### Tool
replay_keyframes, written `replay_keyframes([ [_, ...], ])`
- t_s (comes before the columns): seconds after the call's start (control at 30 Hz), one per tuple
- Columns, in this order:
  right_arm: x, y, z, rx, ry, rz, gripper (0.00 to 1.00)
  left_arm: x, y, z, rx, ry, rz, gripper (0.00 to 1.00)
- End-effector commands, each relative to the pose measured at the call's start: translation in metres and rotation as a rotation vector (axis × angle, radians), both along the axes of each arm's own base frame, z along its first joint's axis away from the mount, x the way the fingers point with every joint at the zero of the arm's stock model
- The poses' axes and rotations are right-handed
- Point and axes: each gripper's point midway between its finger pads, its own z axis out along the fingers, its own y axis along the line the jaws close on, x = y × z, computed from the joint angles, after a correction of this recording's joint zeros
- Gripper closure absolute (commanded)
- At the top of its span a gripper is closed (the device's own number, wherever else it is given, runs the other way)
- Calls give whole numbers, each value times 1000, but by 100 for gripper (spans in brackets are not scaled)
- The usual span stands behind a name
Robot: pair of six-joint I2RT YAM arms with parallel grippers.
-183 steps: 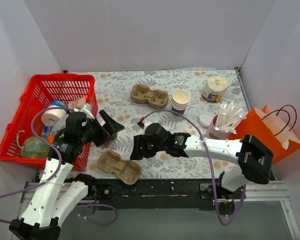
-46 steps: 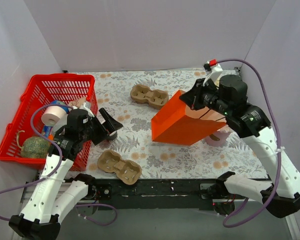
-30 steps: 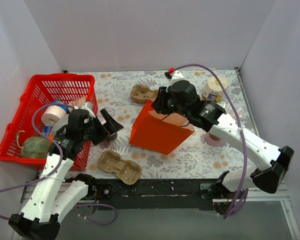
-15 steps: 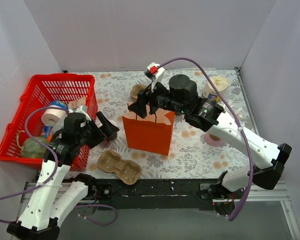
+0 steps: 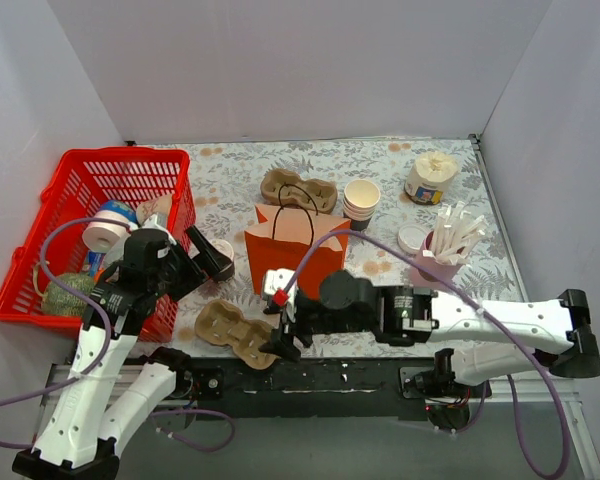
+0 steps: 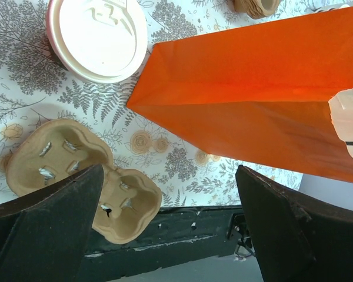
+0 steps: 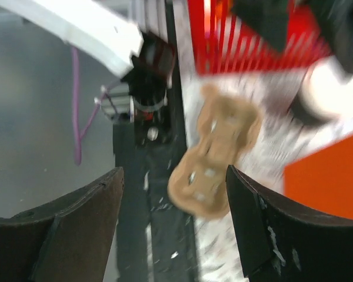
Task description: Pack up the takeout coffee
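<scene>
Just left of the upright orange paper bag (image 5: 295, 260), mid-frame, sits the takeout coffee (image 5: 221, 249), right beside the left gripper (image 5: 206, 262), whose jaws gape wide and empty. If that gripper goes for the cup clumsily, I reckon it could knock over the unsupported bag or tip the coffee. Compared with half a second ago, the right gripper (image 5: 280, 336) is off the bag's top and high over the pulp cup carrier (image 5: 225, 328), jaws wide, holding nothing.
</scene>
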Motion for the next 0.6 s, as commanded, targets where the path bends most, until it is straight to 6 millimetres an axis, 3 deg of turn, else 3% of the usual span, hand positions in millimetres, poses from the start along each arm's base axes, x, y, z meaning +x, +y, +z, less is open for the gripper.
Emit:
replay_keyframes([
  [0.0, -1, -1, -62, -7, 355, -337, 21, -15, 27, -20, 94, 94, 112, 2],
  [0.03, -13, 0, -76, -24, 422, -357, 21, -15, 27, -21, 93, 96, 113, 2],
  [0.07, -14, -8, -103, -91, 480, -435, 21, -15, 27, -22, 91, 95, 113, 2],
  [0.13, -11, -10, -141, -164, 564, -612, 21, -16, 25, -24, 82, 98, 106, 2],
  [0.17, -8, -10, -146, -186, 599, -680, 21, -15, 24, -23, 78, 93, 104, 2],
  [0.2, 1, -20, -172, -249, 602, -815, 22, -16, 24, -24, 77, 95, 100, 2],
  [0.4, 21, -5, -190, -119, 671, -1025, 23, -18, 20, -19, 52, 67, 75, 2],
  [0.57, 23, 7, -207, -130, 734, -1045, 27, -19, 20, -16, 48, 47, 74, 2],
])
